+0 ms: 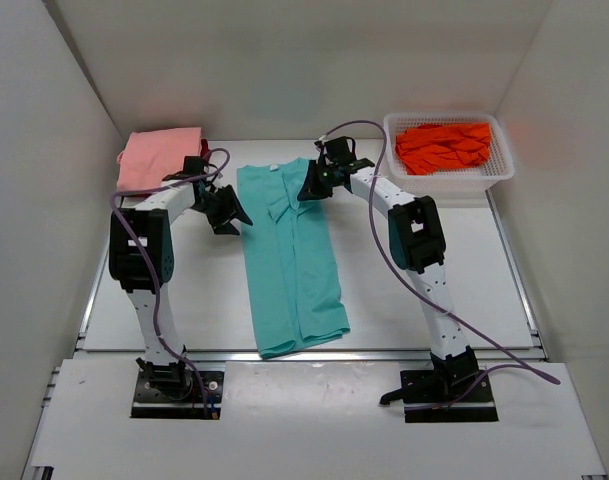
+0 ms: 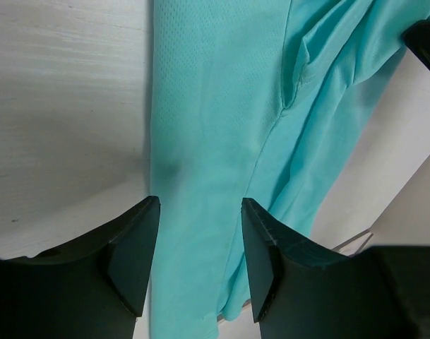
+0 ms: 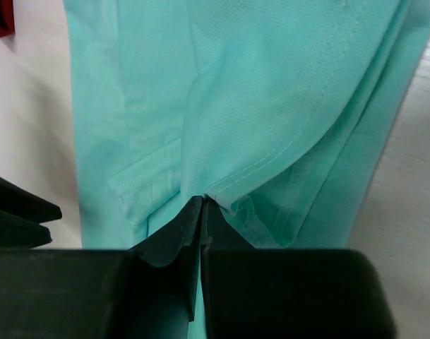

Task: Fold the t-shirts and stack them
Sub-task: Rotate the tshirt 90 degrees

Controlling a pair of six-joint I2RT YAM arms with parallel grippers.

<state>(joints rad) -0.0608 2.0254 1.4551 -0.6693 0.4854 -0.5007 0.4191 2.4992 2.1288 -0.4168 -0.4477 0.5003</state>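
The long teal soft-cloth t-shirt (image 1: 289, 270) lies folded lengthwise into a narrow strip. The right gripper (image 3: 202, 201) has its jaws pressed together, pinching a puckered fold of the shirt at their tips. The left gripper (image 2: 200, 212) holds nothing, its jaws moderately apart, with the shirt's edge under the gap between them.

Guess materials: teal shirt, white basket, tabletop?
The teal t-shirt: thin knit, likely a synthetic sports fabric. It is matte, with a fine pinhole texture and stitched hems in the wrist views.
The basket: probably moulded plastic. It is white with open gridded walls and a stiff rim.
The table: smooth, hard and off-white, maybe laminate or painted board. The pictures don't show which.
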